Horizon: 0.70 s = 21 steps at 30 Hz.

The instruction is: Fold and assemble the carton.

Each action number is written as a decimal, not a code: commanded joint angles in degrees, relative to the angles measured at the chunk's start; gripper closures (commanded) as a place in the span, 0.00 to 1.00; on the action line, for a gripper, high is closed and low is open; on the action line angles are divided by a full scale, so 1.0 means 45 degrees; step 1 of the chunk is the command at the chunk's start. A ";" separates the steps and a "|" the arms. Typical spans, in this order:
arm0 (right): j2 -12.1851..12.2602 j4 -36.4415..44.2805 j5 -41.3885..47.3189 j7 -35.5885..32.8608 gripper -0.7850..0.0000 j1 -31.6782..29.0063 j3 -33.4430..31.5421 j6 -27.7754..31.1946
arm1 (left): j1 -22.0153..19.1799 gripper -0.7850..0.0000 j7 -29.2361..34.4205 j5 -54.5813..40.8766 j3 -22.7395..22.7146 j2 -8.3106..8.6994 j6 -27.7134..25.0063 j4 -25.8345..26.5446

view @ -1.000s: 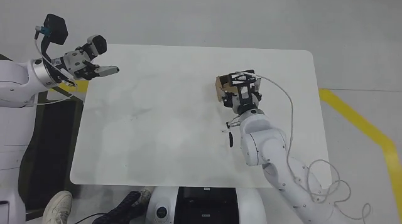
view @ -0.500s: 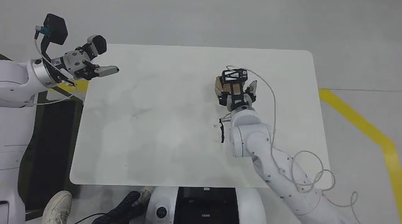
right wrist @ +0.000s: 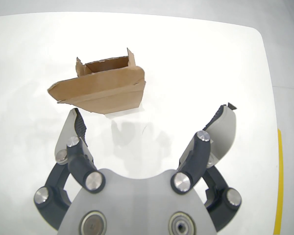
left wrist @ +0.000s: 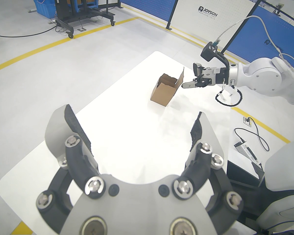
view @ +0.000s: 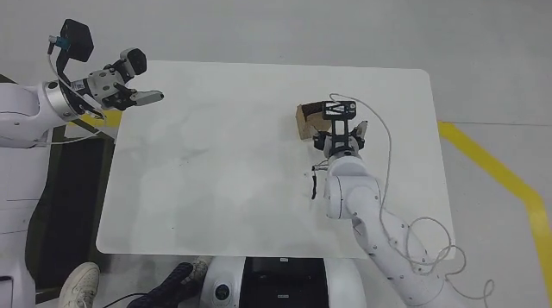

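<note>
**Right arm backs off the carton**

A second ago the right end effector [right wrist: 149, 113] was over the carton [right wrist: 105, 91]. Now it has drawn back just beside it, jaws wide and empty. The carton sits on the counter [view: 216, 179], its top unclosed. The left end effector [left wrist: 133, 113] hangs open, well apart.

I get bright, even light from overhead. Seen from above, the white table [view: 216, 161] looks flat and almost shadowless. In both wrist views its top burns out to plain white glare. The brown carton [right wrist: 105, 89] is evenly lit, with just a thin, soft shadow along its base on the side toward the table's 6 o'clock edge. The left wrist view bends hard near its rim, where the yellow floor lines [left wrist: 14, 59] curve.
</note>
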<state>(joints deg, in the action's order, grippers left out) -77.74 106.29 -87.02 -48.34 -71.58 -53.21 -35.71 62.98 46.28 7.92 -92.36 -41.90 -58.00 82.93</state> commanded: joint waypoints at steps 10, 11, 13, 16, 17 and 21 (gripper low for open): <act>-0.0310 -0.0277 0.0394 0.0473 0.00 0.0351 0.0265 0.0999 | 0.0000 0.00 0.0000 0.0000 0.0000 0.0000 0.0000 0.0000; -0.0350 -0.0341 0.0463 0.0509 0.00 0.0419 0.0257 0.0951 | 0.0000 0.00 0.0000 0.0000 0.0000 0.0000 0.0000 0.0000; -0.0428 -0.0484 0.0620 0.0555 0.00 0.0539 0.0199 0.0788 | 0.0000 0.00 0.0000 0.0000 0.0000 0.0000 0.0000 0.0000; -0.0531 -0.0698 0.0634 0.0511 0.00 0.0665 0.0151 0.0523 | 0.0000 0.00 0.0000 0.0000 0.0000 0.0000 0.0000 0.0000; -0.0561 -0.0756 0.0607 0.0451 0.00 0.0699 0.0145 0.0453 | 0.0000 0.00 0.0000 0.0000 0.0000 0.0000 0.0000 0.0000; -0.0663 -0.0904 0.0511 0.0255 0.00 0.0752 0.0073 0.0287 | 0.0000 0.00 0.0000 0.0000 0.0000 0.0000 0.0000 0.0000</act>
<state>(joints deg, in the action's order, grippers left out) -80.66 102.31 -84.59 -47.09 -68.19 -52.78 -34.31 62.98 46.28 7.92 -92.36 -41.90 -58.00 82.93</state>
